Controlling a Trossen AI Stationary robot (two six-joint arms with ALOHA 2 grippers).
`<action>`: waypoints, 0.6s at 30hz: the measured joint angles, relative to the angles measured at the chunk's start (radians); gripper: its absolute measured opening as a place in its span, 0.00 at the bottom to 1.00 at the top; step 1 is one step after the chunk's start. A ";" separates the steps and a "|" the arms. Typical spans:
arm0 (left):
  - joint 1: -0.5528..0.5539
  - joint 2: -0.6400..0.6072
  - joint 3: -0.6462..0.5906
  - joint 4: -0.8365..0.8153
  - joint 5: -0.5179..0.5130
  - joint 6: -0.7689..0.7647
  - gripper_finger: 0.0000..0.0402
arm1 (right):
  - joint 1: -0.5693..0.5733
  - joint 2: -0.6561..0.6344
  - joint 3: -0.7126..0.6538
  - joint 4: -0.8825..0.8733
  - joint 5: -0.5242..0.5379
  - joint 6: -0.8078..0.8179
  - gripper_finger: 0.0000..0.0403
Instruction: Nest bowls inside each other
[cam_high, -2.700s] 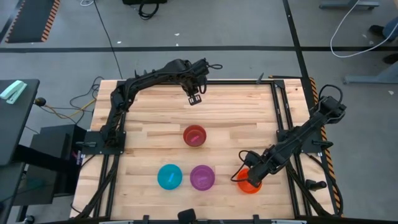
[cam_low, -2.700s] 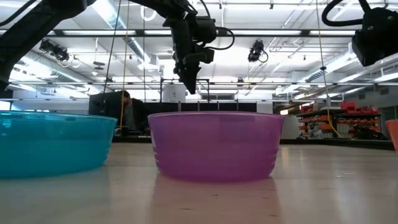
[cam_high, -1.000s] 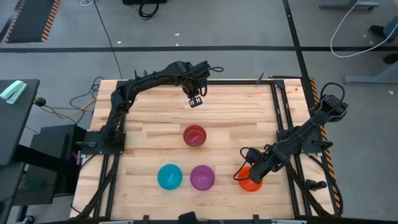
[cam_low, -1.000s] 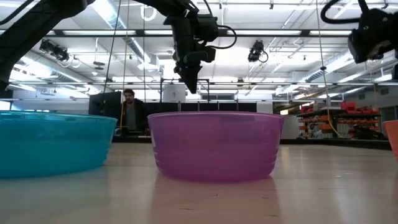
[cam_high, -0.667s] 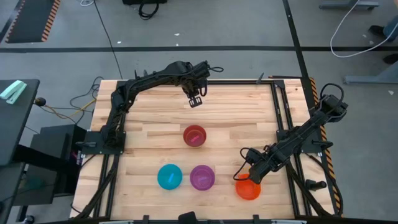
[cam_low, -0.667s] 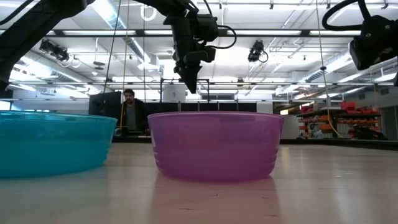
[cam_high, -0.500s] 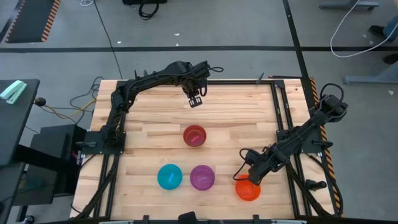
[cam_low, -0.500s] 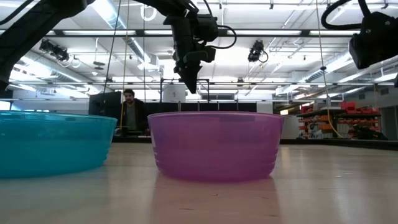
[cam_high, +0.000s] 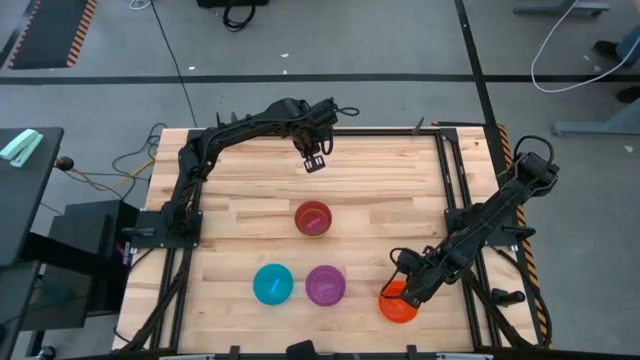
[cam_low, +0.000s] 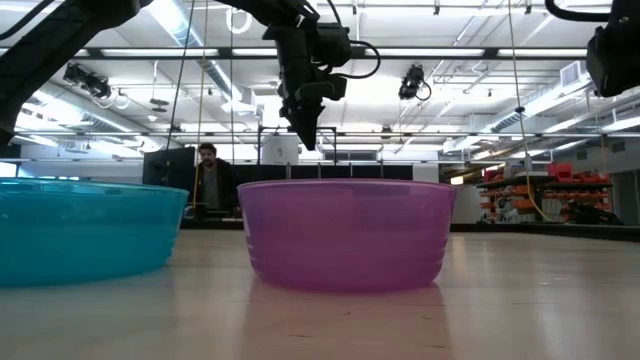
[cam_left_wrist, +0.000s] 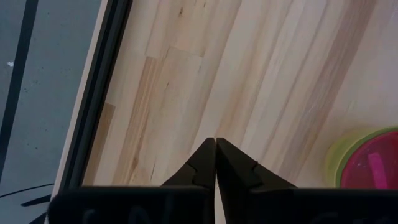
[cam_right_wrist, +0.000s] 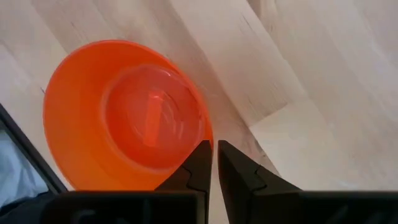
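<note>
Right claw (cam_right_wrist: 214, 163) nipped on the rim of the orange bowl (cam_right_wrist: 124, 112), fingers nearly together, 1 inside the wall and 1 outside. Bowl low on the wooden worktop (cam_high: 380, 190) at its near right corner. Beside it, the purple bowl (cam_high: 325, 285), then the blue bowl (cam_high: 272, 284). Farther in, a pink bowl nested in a green one (cam_left_wrist: 367, 165). Left claw (cam_left_wrist: 216, 163) pressed closed, holding nothing, raised over the far edge.

The whole table (cam_high: 250, 180) is seen at a slant from above. A level view is taken from the tabletop, very near the purple bowl (cam_low: 345, 232), also seen from above (cam_high: 325, 285). Each wrist view is aimed down, close to the wood.
</note>
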 joint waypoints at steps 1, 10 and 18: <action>0.000 0.000 0.000 0.000 0.000 -0.011 0.05 | 0.000 0.002 0.000 -0.003 0.000 0.000 0.09; -0.010 0.000 0.000 -0.001 0.000 -0.016 0.07 | 0.000 0.040 0.000 -0.007 0.000 -0.013 0.09; -0.011 0.000 0.000 -0.001 0.000 -0.016 0.04 | -0.001 0.040 0.000 -0.019 0.041 -0.022 0.09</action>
